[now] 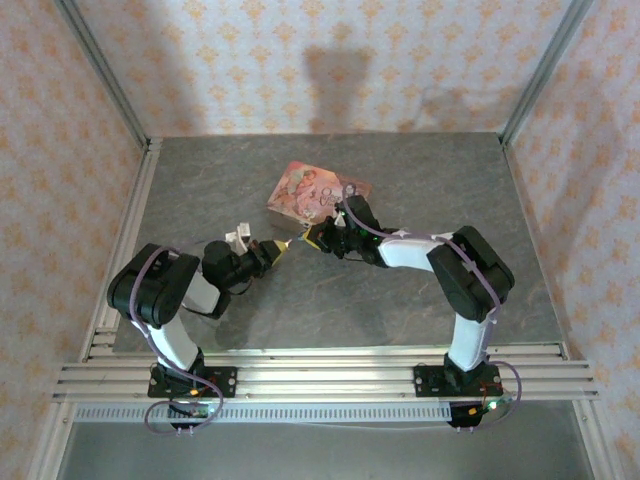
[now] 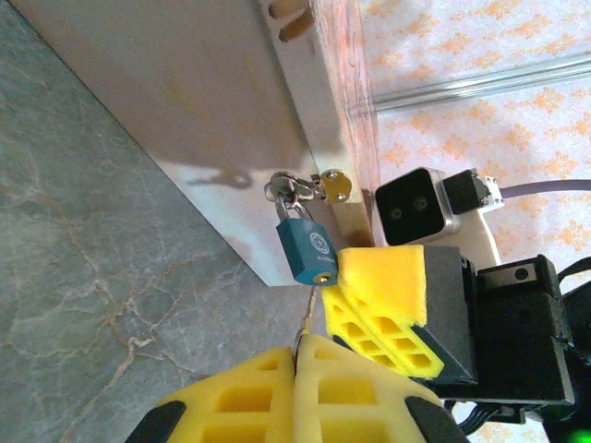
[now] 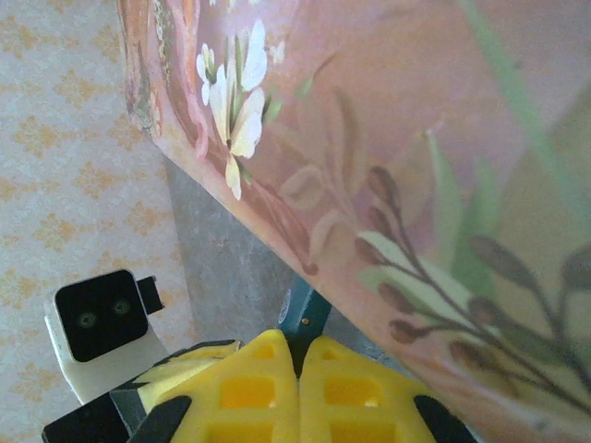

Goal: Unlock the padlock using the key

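So we're at the fiddly bit. Our left hand (image 2: 295, 355) has its pads pressed together on the key (image 2: 311, 309), which pokes up as a thin sliver toward the bottom of the padlock (image 2: 303, 247). Our right hand (image 3: 297, 355) is pinching the padlock body from the side. The padlock hangs off the hasp (image 2: 309, 187) on the front of the pink tin box (image 1: 315, 190), just above the tabletop (image 2: 92, 277).

To do this well, we'd say keep the right hand's pinch firm so the lock can't swing. Line the key up dead straight with the keyhole, push it in gently, and only then twist. A key this skinny looks like it'd bend or slip if it went in at an angle.

We can't tell whether the tip is already inside the keyhole or only touching it. The key's head is buried in the left pads. The right wrist camera catches only a teal sliver of the lock, and from the top camera both are too tiny to read.
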Tool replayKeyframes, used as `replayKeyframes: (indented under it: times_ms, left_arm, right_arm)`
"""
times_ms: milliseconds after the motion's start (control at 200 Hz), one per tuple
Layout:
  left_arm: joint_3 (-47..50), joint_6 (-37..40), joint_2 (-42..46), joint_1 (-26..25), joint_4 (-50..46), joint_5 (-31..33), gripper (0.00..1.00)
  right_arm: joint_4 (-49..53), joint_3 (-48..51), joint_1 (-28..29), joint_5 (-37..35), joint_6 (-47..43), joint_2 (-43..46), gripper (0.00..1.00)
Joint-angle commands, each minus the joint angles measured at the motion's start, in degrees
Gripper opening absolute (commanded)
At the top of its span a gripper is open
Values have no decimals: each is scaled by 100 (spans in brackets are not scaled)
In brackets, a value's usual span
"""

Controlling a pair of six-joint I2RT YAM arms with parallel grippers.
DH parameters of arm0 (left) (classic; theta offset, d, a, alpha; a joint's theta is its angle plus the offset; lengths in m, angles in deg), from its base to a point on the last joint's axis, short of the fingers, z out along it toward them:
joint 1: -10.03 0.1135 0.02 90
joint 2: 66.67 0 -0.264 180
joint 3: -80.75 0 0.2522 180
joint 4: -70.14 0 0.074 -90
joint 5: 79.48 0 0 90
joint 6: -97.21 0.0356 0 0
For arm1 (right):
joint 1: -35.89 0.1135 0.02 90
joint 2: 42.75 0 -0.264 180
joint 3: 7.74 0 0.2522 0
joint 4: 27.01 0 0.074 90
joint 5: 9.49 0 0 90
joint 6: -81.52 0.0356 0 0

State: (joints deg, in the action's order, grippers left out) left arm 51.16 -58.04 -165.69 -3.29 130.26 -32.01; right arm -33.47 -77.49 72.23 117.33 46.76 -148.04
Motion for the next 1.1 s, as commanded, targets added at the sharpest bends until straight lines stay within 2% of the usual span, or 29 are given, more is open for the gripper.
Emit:
replayKeyframes:
  times_ms: [0, 185, 445, 756, 1096]
  left_arm:
    - [34, -336, 119, -199, 220, 358, 0]
    - [145, -670, 59, -389, 218, 827, 0]
    - [162, -1146, 223, -487, 212, 1137, 0]
    - [-77, -1408, 32, -719, 214, 1211, 0]
    - [-176, -1588, -106, -677, 196, 1216, 0]
  right_arm:
    - [-434, 206, 4, -199, 373, -144, 0]
    - [-871, 332, 109, -327, 588, -239, 0]
    - [-1182, 463, 248, -488, 778, -307, 0]
    - [-1772, 698, 369, -562, 1141, -492, 0]
    - [-1846, 848, 409, -610, 1169, -457, 0]
